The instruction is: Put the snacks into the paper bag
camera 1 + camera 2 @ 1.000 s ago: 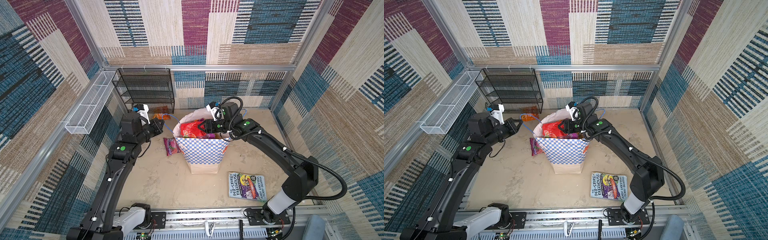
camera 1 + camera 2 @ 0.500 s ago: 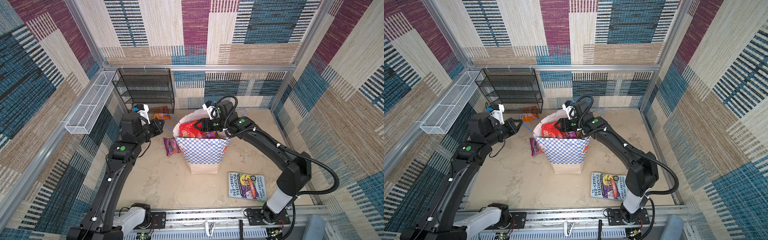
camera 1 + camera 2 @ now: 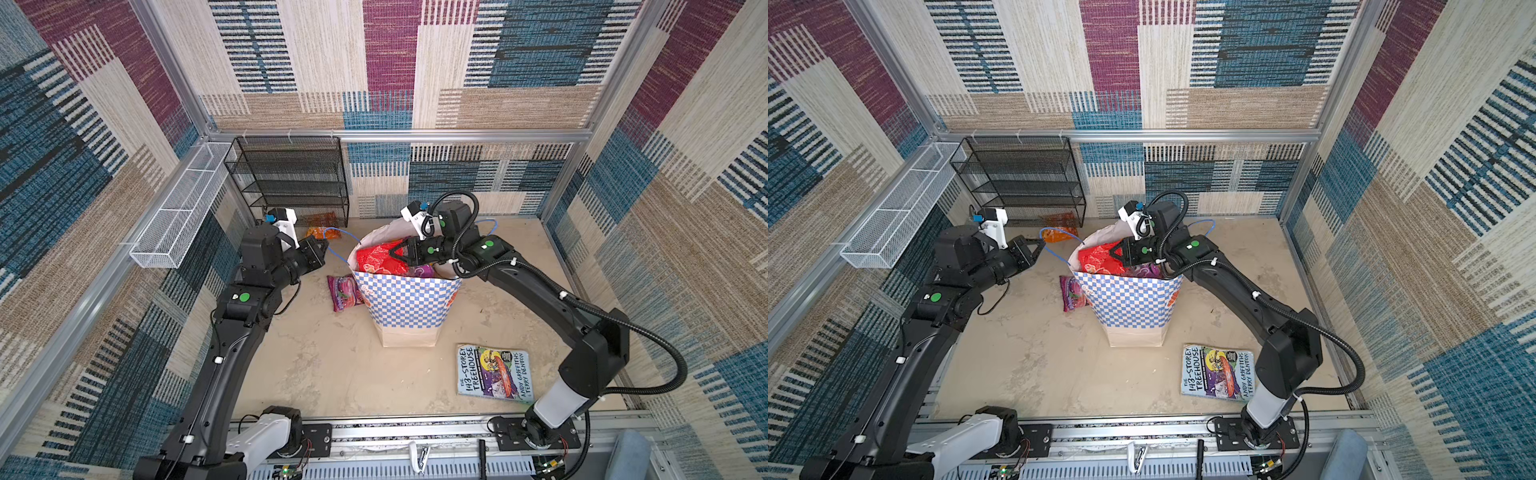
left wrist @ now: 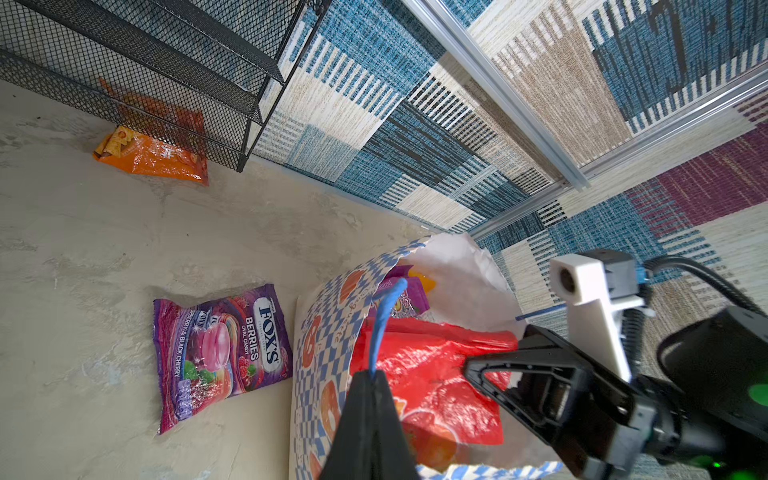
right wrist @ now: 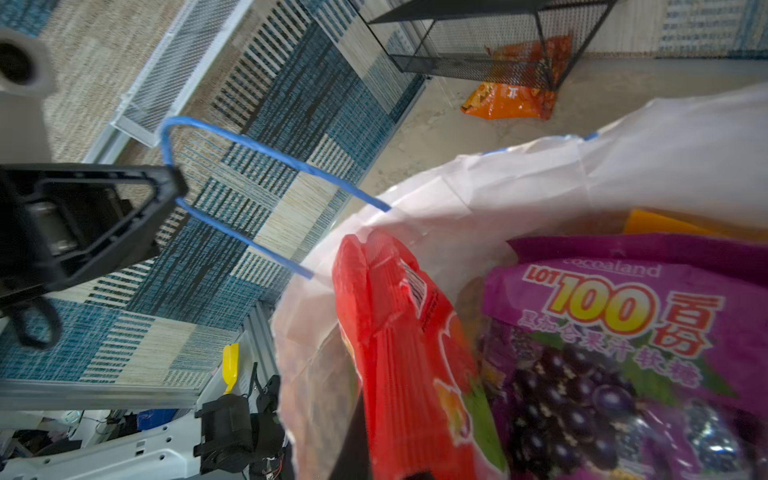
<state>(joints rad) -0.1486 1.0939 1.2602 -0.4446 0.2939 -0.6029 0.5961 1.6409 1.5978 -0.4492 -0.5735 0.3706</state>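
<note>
We see the paper bag (image 3: 407, 303) standing upright in the middle of the table (image 3: 328, 365), its mouth open and its far wall leaning back. Bare table lies in front of it, towards the rail (image 3: 415, 432) at the near edge. The book (image 3: 494, 372) lies flat off the bag's right front corner, apart from it. The Fox's packet (image 3: 345, 293) lies flat just beside the bag's left wall. The orange chips packet (image 4: 153, 158) sits half under the black wire rack (image 3: 291, 174) at the back wall, with open table between the two packets.

Our left gripper (image 3: 323, 249) is closed tight on the bag's blue cord handle (image 4: 380, 324), holding the loop out to the left of the rim. Our right gripper (image 3: 400, 251) reaches over the mouth from the right. Its jaws are pinched together on the top edge of the red packet (image 5: 395, 332), which stands upright inside the bag beside the purple grape packet (image 5: 602, 353).
</note>
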